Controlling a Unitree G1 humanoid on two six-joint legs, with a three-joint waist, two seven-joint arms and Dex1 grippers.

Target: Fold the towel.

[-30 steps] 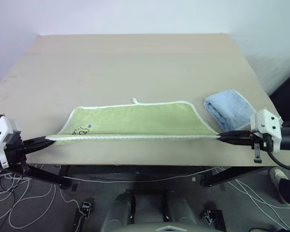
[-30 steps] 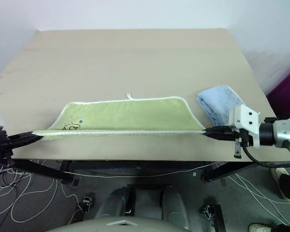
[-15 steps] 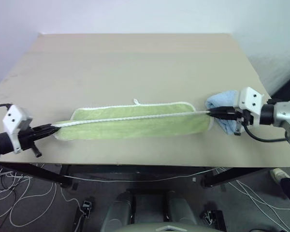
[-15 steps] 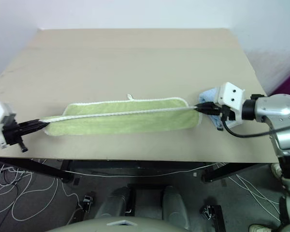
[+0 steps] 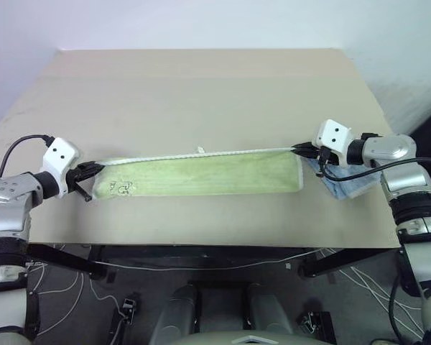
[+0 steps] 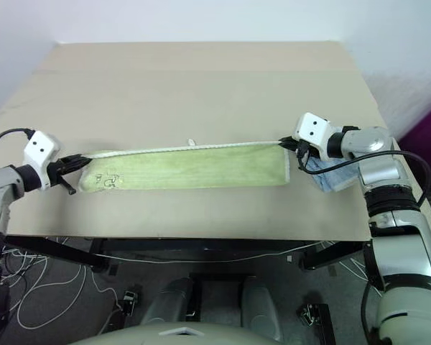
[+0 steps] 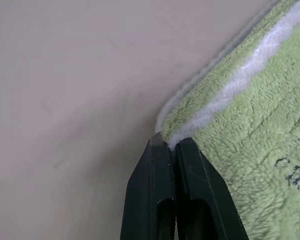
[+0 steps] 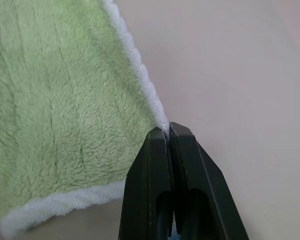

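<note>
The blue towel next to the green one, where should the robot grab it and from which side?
Probably at the blue towel's near end, coming from the table's front edge. It lies folded into a thick pad, so its edge gives the jaws layers to pinch. The right gripper, shut on the green towel, covers its far end.

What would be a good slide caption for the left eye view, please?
Both grippers, left and right, pinch the green towel's corners, folding it on the table.

Light wooden table with a wide bare far half, folded light blue towel lying near its right edge, white cables tangled on the grey floor below the near left, pale wall behind.
</note>
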